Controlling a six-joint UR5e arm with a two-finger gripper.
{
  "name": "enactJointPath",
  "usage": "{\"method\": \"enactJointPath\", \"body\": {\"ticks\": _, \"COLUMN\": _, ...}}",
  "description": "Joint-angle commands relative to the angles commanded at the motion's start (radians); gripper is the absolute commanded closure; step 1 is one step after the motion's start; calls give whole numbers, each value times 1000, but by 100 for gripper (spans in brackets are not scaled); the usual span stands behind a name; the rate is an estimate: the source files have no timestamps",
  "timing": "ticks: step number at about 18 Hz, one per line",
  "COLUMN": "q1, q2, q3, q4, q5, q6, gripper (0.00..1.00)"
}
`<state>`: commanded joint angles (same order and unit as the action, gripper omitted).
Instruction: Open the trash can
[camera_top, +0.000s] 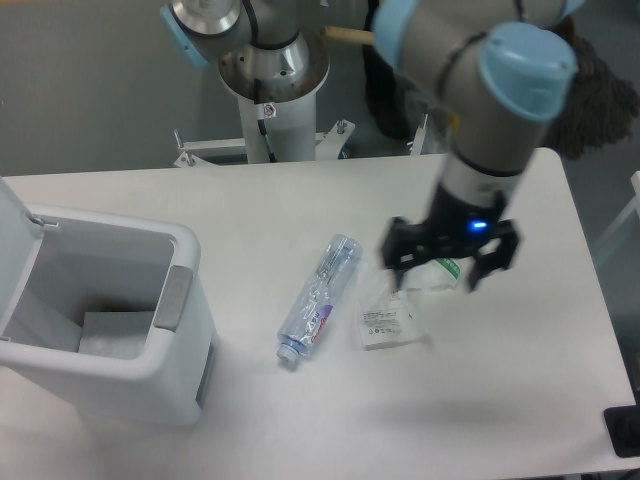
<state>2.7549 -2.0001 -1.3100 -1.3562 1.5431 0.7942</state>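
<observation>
The white trash can (150, 375) stands at the table's left with its lid (14, 240) swung up and back, so the inside shows. White paper lies at the bottom. A grey push-button (175, 297) sits on its right rim. My gripper (452, 262) hangs open above the right half of the table, far from the can, with nothing between its fingers.
A clear plastic bottle (320, 297) lies on its side mid-table. Crumpled clear wrapping (385, 313) with a green strip lies just under and left of my gripper. The arm's base (272, 95) stands behind the table. A dark object (622, 432) sits at the front right corner.
</observation>
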Motion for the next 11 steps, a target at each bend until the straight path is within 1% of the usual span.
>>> {"method": "enactJointPath", "body": {"ticks": 2, "q1": 26, "q2": -40, "q3": -2, "q4": 70, "q5": 3, "q6": 51, "gripper": 0}}
{"method": "enactJointPath", "body": {"ticks": 3, "q1": 29, "q2": -57, "q3": 0, "q4": 106, "q5": 9, "q6": 54, "gripper": 0}}
{"method": "enactJointPath", "body": {"ticks": 4, "q1": 31, "q2": -66, "q3": -2, "q4": 132, "q5": 12, "q6": 57, "gripper": 0}}
{"method": "enactJointPath", "body": {"ticks": 6, "q1": 32, "q2": -69, "q3": 3, "q4": 158, "q5": 12, "q6": 82, "gripper": 0}}
{"method": "enactJointPath", "body": {"ticks": 7, "q1": 31, "q2": -72, "q3": 5, "q4": 179, "q5": 12, "q6": 136, "gripper": 0}}
{"method": "enactJointPath", "body": {"ticks": 9, "q1": 25, "q2": -85, "q3": -3, "q4": 225, "q5": 12, "q6": 318, "gripper": 0}}
{"method": "enactJointPath", "body": {"ticks": 10, "q1": 23, "q2": -91, "q3": -5, "q4": 230, "q5": 14, "q6": 403, "gripper": 0}}
{"method": "enactJointPath", "body": {"ticks": 11, "q1": 22, "q2": -94, "q3": -11, "q4": 230, "q5": 15, "q6": 460, "gripper": 0}}
